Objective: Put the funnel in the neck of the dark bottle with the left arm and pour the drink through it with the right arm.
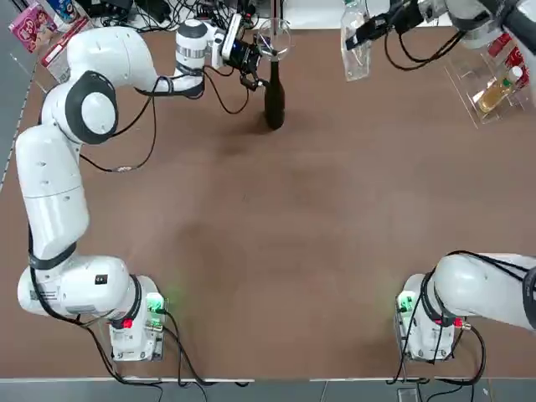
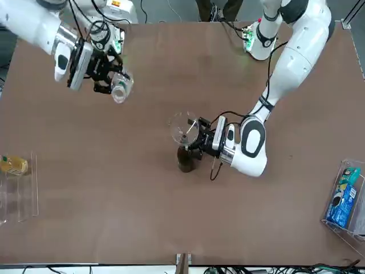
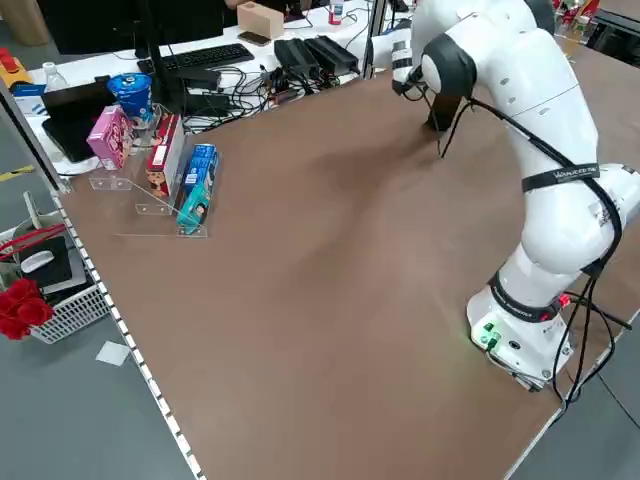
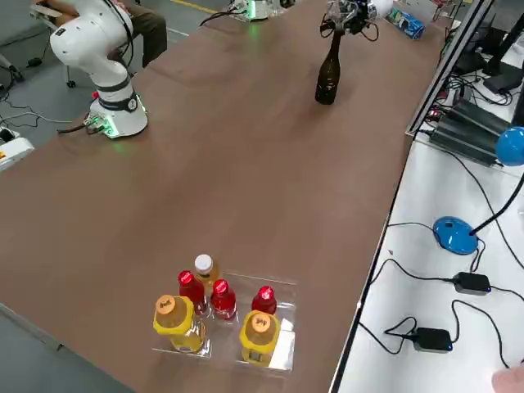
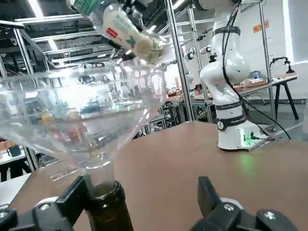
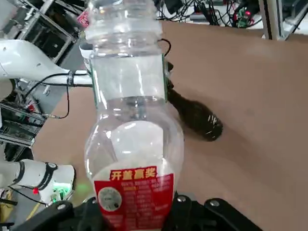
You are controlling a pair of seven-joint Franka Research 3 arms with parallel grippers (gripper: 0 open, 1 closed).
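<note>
brown table (image 1: 276,251) w/ dark bottle (image 1: 274,102); cabled desks alongside.

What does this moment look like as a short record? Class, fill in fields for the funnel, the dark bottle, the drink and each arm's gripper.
funnel: clear funnel seated with its spout in the bottle neck
dark bottle: dark bottle upright on the table, far side from the arm bases
drink: small clear bottle, cap off, held tilted in the air, away from the funnel
left gripper: left gripper at the bottle neck, jaws open
right gripper: right gripper shut on the drink
pouring: not yet
</note>
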